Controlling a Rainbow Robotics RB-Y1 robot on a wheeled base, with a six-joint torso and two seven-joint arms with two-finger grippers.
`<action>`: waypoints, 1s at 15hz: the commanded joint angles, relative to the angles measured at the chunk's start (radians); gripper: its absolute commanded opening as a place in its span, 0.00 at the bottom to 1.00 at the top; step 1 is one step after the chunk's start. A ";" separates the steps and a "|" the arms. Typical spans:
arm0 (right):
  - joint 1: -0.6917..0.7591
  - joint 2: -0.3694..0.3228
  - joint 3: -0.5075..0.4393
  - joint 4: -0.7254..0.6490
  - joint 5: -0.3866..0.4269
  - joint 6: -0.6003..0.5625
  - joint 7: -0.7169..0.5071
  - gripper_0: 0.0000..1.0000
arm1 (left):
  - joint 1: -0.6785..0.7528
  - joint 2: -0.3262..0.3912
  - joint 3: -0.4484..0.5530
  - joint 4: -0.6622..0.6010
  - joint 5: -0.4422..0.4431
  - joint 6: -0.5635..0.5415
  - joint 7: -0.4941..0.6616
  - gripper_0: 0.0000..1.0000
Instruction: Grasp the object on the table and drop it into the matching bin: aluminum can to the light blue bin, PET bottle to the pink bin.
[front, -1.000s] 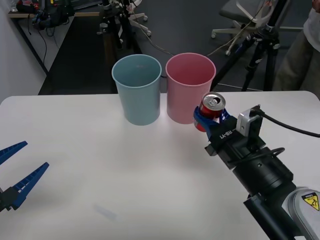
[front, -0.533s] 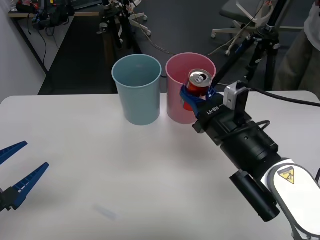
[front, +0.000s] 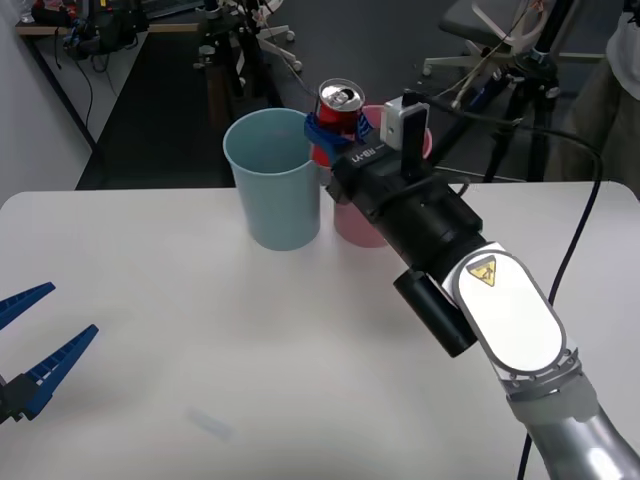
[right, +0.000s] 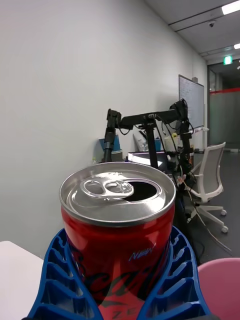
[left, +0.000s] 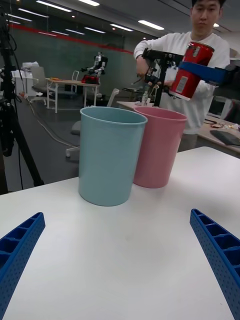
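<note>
My right gripper (front: 335, 125) is shut on the red aluminum can (front: 339, 107), which it holds upright in the air. The can hangs above the gap between the light blue bin (front: 272, 185) and the pink bin (front: 354, 222), over the pink bin's left rim. My right arm hides much of the pink bin. In the right wrist view the can (right: 117, 240) sits between the blue fingers (right: 55, 280), its silver top opened. The left wrist view shows the can (left: 192, 62) high above the pink bin (left: 157, 147) and blue bin (left: 109, 155). My left gripper (front: 35, 340) rests open at the table's (front: 150, 300) near left.
Both bins stand side by side near the table's far edge. Behind the table are a black tripod (front: 520, 90) and an office chair (front: 480, 25). White tabletop stretches between my left gripper and the bins.
My right arm has lifted the can and carried it left, from in front of the pink bin's right side to above its left rim. The left arm has not moved.
</note>
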 joint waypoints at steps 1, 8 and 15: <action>-0.114 0.055 -0.013 0.141 0.019 0.011 0.007 0.00 | 0.000 0.000 0.000 0.000 0.000 0.000 0.000 1.00; -0.367 0.133 -0.014 0.456 0.039 0.095 0.009 0.00 | 0.000 0.000 0.000 0.000 0.000 0.000 0.000 1.00; -0.490 0.149 -0.014 0.655 0.065 0.132 0.010 0.00 | 0.000 0.000 0.000 0.000 0.000 0.000 0.000 1.00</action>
